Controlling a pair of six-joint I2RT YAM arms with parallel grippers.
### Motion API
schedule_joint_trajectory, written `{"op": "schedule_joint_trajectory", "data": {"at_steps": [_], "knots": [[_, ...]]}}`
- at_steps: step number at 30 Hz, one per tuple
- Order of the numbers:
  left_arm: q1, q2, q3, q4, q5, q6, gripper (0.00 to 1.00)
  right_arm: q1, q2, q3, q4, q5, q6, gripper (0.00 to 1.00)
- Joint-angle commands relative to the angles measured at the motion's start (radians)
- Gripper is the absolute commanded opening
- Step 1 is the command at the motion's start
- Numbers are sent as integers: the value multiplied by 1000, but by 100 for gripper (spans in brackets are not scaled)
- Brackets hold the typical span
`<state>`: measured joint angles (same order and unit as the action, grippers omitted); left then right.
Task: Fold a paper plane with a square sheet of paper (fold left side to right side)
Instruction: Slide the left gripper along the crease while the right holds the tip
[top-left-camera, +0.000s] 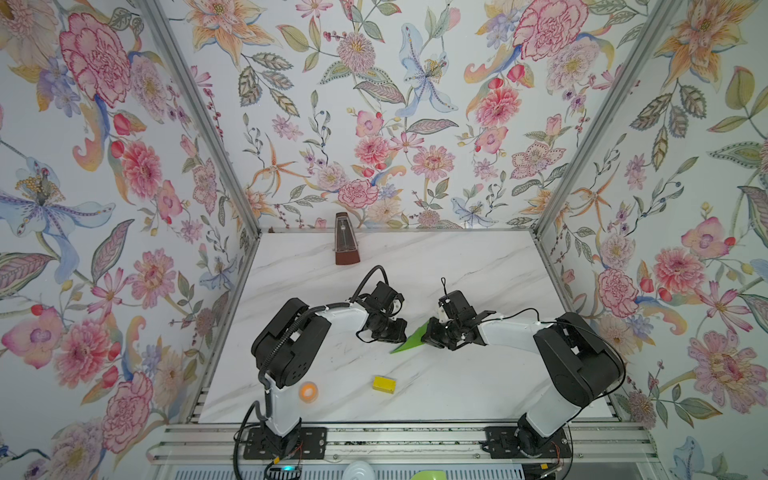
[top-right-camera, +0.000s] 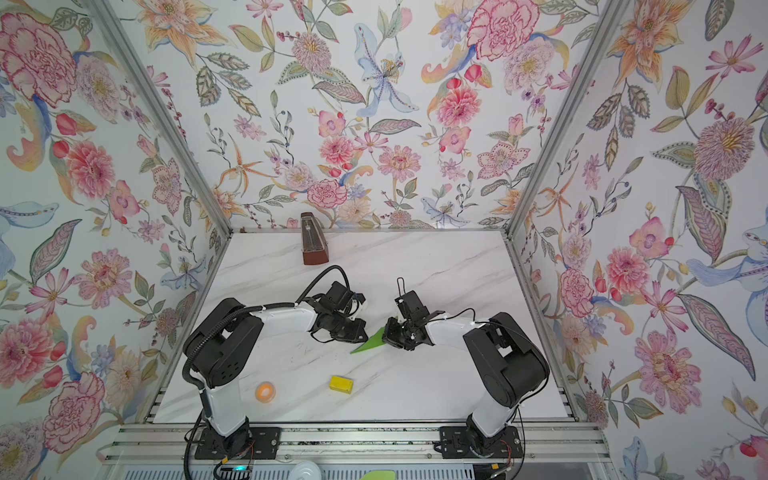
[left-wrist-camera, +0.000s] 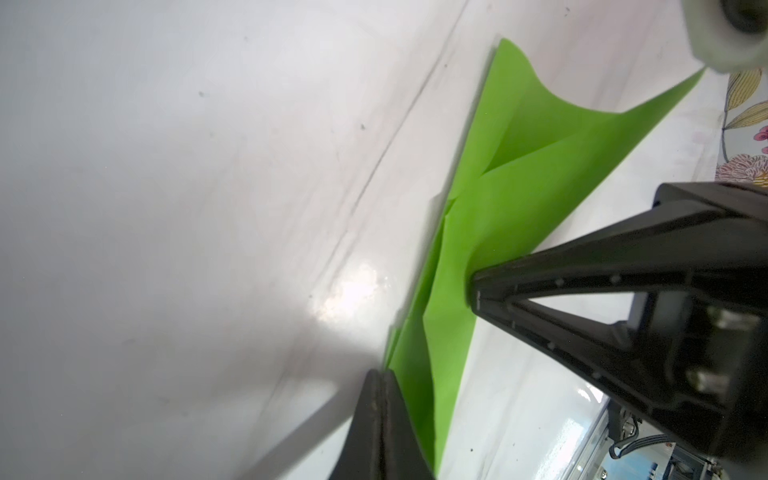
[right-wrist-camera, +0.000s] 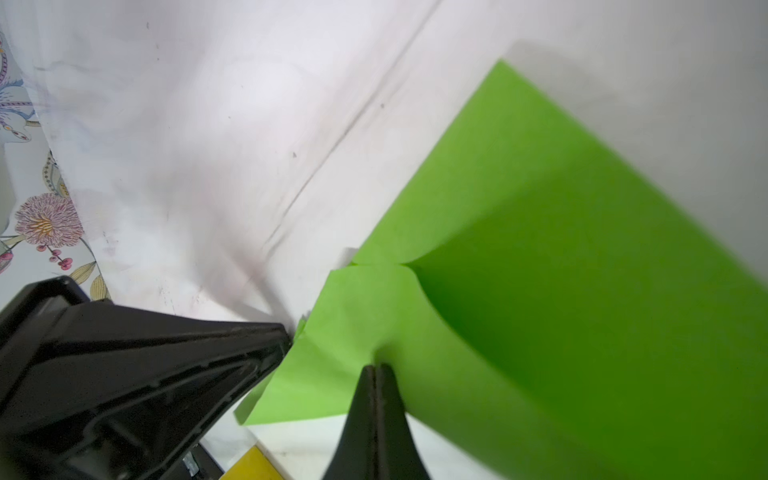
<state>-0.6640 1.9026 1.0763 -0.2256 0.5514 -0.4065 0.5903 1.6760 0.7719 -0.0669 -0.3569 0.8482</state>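
paper plane — right jaws tight on it, left jaws together alongside

In both top views the left wrist and right wrist are covering most of the lime-green paper, leaving only one wedge showing. In the right wrist view much of it is blurring and running off the picture, and the yellow block is being cropped to a corner. The left pincer is sitting shut at the paper's edge, too close to tell a grip.
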Motion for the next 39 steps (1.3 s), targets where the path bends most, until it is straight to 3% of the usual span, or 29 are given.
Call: {"op": "schedule_joint_trajectory", "data": {"at_steps": [1, 8, 12, 18, 24, 39], "knots": [[24, 58, 3, -114, -116, 43, 6, 18, 32, -60, -183, 75, -17, 0], [30, -66, 66, -147, -156, 34, 7, 22, 39, -48, -174, 96, 10, 0], [-25, -108, 102, -151, -143, 1, 8, 21, 45, -43, -157, 95, 28, 0], [-107, -84, 72, -35, -95, -112, 8, 21, 57, -31, -152, 93, 25, 0], [-132, -17, 28, 74, -64, -181, 8, 23, 55, -27, -160, 88, 18, 0], [-110, 24, 3, -34, -192, -107, 7, 52, 39, -2, -290, 90, -44, 0]]}}
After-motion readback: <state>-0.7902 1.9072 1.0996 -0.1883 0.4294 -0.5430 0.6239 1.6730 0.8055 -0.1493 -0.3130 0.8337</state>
